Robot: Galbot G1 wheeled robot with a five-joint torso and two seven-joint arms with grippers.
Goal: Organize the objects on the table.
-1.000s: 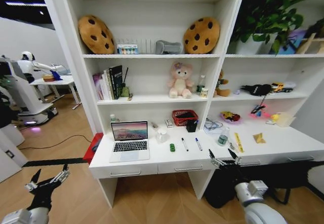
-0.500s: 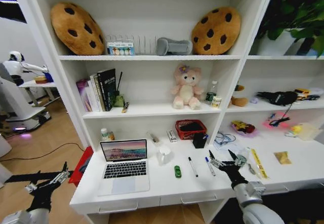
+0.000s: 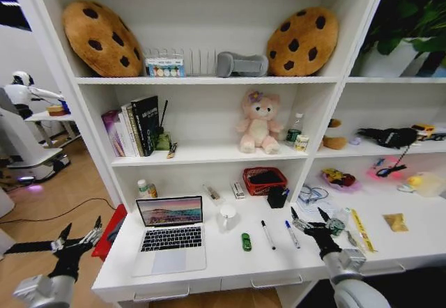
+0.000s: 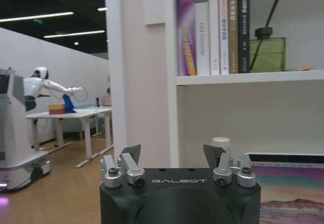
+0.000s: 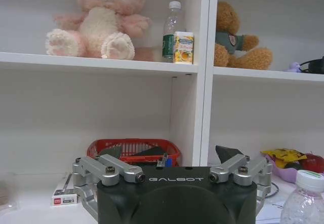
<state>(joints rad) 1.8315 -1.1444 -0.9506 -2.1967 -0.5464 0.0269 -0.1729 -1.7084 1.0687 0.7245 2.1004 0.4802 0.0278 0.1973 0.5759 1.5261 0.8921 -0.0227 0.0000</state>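
Since a second ago my head camera has closed in on the shelving, so the whole picture has shifted and the desk (image 3: 209, 266) now sits nearer and larger below me, while the things on it lie in the same order. My right claw (image 3: 311, 219) has come up over the desk's right part, fingers spread apart and holding nothing, just right of the two marker pens. My left claw (image 3: 79, 237) hangs off the desk's left end, above the wooden floor, its fingers also apart and empty; in the left wrist view it (image 4: 172, 155) faces the shelf post with the books (image 4: 212, 29) above. The silver laptop (image 3: 171, 233) stands open on the desk's left part, screen lit. To its right lies the tiny green toy car (image 3: 246, 241), then the first marker pen (image 3: 267, 234) and the second marker pen (image 3: 292, 233), side by side but apart, dark caps toward the shelves. The tan scrap (image 3: 395, 222) lies well off toward the desk's right end. In the right wrist view my right claw (image 5: 176, 159) points at the red basket (image 5: 132, 149) at the back of the desk, under the shelf with the pink plush bear (image 5: 98, 19).
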